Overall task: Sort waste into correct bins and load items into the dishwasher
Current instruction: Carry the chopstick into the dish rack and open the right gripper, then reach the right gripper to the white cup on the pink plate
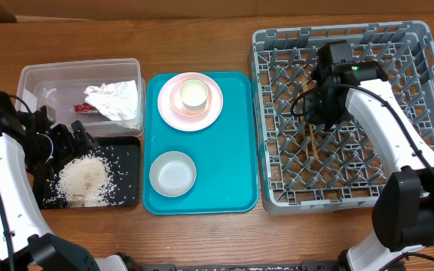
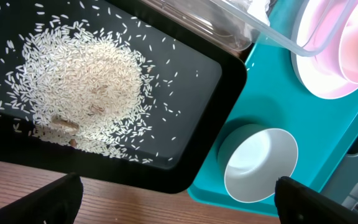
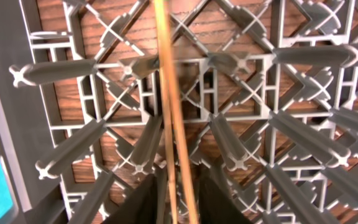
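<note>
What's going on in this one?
The right arm's jaws are opening around two thin wooden chopsticks, releasing them among the pegs of the large grey plastic dish rack. The left arm's open jaws hover above the shallow black tray of loose white rice. The crumpled white napkin and red wrapper lie in the clear plastic tub. The round pink plate, with a white cup on it, and a white bowl sit on the teal tray.

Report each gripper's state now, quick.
Left gripper: open, holding nothing.
Right gripper: opening, letting go of the chopsticks.
</note>
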Motion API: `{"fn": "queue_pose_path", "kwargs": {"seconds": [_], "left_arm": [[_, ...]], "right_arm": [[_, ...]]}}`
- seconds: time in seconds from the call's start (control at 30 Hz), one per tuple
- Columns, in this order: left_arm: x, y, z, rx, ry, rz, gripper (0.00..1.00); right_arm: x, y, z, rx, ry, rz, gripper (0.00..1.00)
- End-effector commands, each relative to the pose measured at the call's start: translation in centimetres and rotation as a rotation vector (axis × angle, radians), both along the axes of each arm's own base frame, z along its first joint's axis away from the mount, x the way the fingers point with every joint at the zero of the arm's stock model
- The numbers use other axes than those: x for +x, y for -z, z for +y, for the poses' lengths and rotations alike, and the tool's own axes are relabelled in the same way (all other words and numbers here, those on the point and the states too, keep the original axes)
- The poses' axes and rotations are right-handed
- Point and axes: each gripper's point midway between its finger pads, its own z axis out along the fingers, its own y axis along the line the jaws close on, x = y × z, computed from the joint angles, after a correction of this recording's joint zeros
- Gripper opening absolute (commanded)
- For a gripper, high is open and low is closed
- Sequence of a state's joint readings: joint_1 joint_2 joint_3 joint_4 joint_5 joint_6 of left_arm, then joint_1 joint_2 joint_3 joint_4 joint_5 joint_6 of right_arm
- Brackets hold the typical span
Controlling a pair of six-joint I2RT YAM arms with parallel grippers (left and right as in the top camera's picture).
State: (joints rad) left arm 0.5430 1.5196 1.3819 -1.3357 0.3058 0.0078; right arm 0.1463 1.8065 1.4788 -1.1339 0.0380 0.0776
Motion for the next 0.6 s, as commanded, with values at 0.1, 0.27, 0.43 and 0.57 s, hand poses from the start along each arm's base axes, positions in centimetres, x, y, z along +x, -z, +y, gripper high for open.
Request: {"fn": "queue_pose_path", "kwargs": {"seconds": [0.1,0.27,0.43,0.57], "left_arm": [[0.4,-0.7,0.0,0.019,0.022,-0.025,1.00],[0.4,-0.7,0.0,0.019,0.022,-0.025,1.00],[0.4,-0.7,0.0,0.019,0.022,-0.025,1.00],[0.4,-0.7,0.0,0.019,0.022,-0.025,1.00]], "right_arm": [[0.1,-0.3,0.0,-0.002,-0.004,-0.015,0.29],[-0.4,-0.7,3.8,0.209,-0.045,0.011,0.32],[-1.3,-1.9,7.8,0.447,-0.088,0.051,0.34],[-1.7,-2.2,9.0,0.481,-0.112,0.062,0.35]]}}
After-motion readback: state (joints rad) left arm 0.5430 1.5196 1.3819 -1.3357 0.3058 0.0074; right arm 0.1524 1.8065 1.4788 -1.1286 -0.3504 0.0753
